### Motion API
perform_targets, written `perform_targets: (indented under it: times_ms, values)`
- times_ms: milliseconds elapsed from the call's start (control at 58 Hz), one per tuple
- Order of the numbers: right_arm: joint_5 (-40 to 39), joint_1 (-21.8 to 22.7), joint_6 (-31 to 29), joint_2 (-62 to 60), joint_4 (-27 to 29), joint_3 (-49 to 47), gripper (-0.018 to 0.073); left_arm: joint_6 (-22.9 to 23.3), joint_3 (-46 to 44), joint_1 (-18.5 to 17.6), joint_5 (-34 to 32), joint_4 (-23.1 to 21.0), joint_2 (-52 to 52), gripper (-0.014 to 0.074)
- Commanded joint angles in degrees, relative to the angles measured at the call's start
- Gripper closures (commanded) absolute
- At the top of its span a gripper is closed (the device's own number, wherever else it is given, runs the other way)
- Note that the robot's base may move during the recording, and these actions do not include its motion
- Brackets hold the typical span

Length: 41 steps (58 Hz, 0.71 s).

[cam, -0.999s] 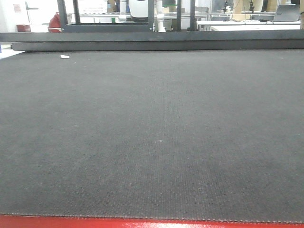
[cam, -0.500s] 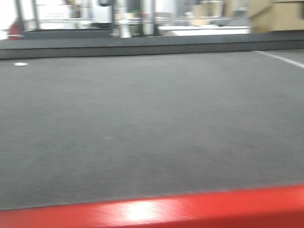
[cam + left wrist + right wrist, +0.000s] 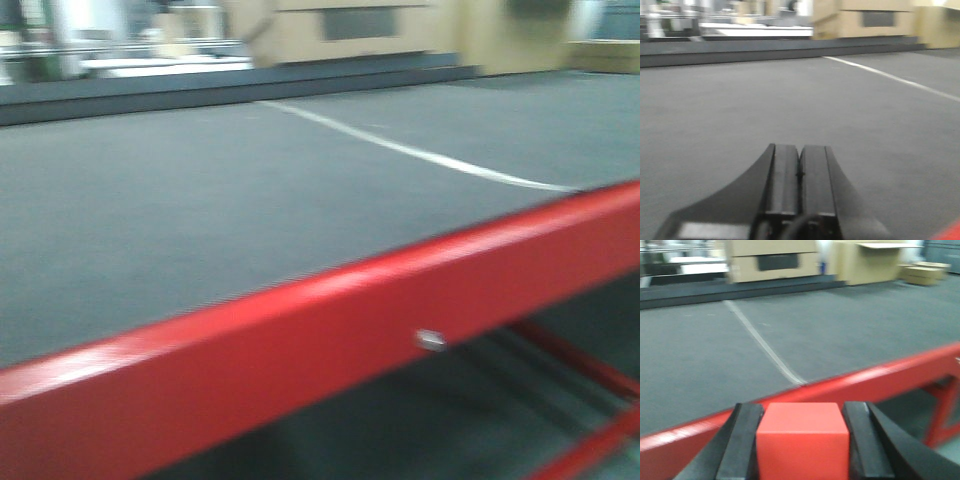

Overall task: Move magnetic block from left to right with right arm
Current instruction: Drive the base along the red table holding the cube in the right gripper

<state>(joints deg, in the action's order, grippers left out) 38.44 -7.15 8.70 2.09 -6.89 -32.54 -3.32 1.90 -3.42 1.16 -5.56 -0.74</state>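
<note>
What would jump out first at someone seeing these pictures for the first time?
The bright red magnetic block, clamped in the right gripper at the bottom of the right wrist view. Next, the glossy red rail slanting across the front view, below the grey mat. The left gripper sits shut and empty over the mat.

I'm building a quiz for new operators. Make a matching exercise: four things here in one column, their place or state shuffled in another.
1 magnetic block
2 left gripper
3 white line
4 cardboard box

A shut, empty
B beyond the grey mat
C held in the right gripper
D across that mat

Pairs: 1-C, 2-A, 3-D, 4-B
</note>
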Motion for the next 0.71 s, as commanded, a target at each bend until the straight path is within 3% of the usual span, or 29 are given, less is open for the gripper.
perform_targets:
  times_ms: [0, 689]
  values:
    - [-5.35, 0.23, -0.47, 0.93, -0.59, -1.38, 0.0503, 0.34, 0.44, -0.21, -4.45, -0.27, -0.72, 0.0722]
    - [-5.35, 0.23, -0.47, 0.93, -0.59, -1.38, 0.0503, 0.34, 0.44, -0.21, -4.45, -0.27, -0.72, 0.0722]
